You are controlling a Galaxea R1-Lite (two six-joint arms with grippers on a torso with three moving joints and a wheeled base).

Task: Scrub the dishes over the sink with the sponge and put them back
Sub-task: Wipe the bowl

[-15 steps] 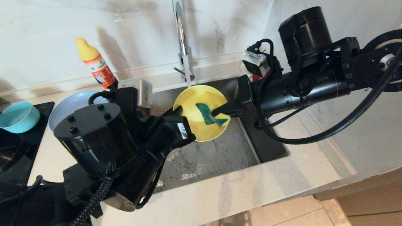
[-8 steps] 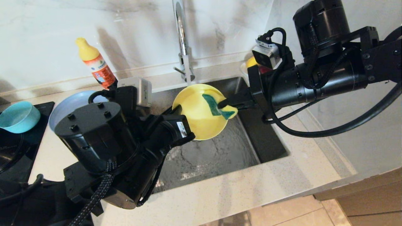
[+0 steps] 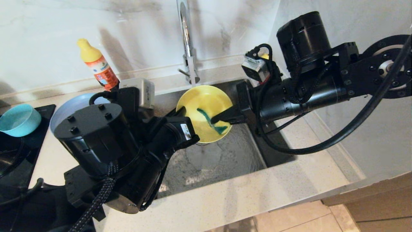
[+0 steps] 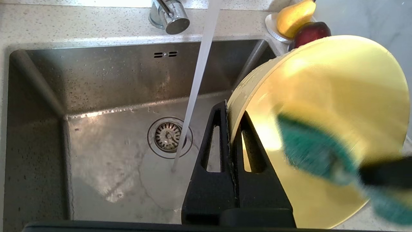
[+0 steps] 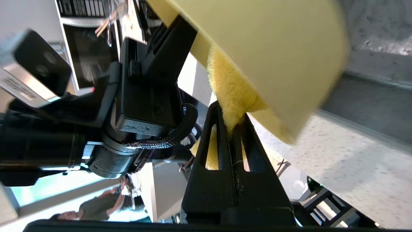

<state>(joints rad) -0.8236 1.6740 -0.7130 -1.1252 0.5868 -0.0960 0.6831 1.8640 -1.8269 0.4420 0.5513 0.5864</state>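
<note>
The pale yellow bowl (image 3: 206, 100) is tilted on its side over the sink (image 3: 225, 154), its opening turned toward the right arm. My left gripper (image 3: 182, 112) is shut on its rim (image 4: 230, 112). The sponge (image 3: 204, 116) is pressed against the bowl's inside, green side showing (image 4: 309, 151). My right gripper (image 3: 215, 120) is shut on the sponge's yellow foam (image 5: 228, 90), at the bowl's opening. The teal-blue bowl (image 3: 19, 119) stands at the far left. The grey-blue plate (image 3: 69, 106) lies behind my left arm, partly hidden.
Water runs from the chrome faucet (image 3: 186, 38) in a stream (image 4: 199, 80) down beside the drain (image 4: 169, 137), just next to the yellow bowl. An orange detergent bottle (image 3: 98, 66) stands on the back counter. A white dish with fruit (image 4: 289, 19) sits at the sink's far right corner.
My right gripper swept the sponge up to the bowl's upper right rim, then back down and left into the bowl's middle. The left gripper kept the bowl almost still.
</note>
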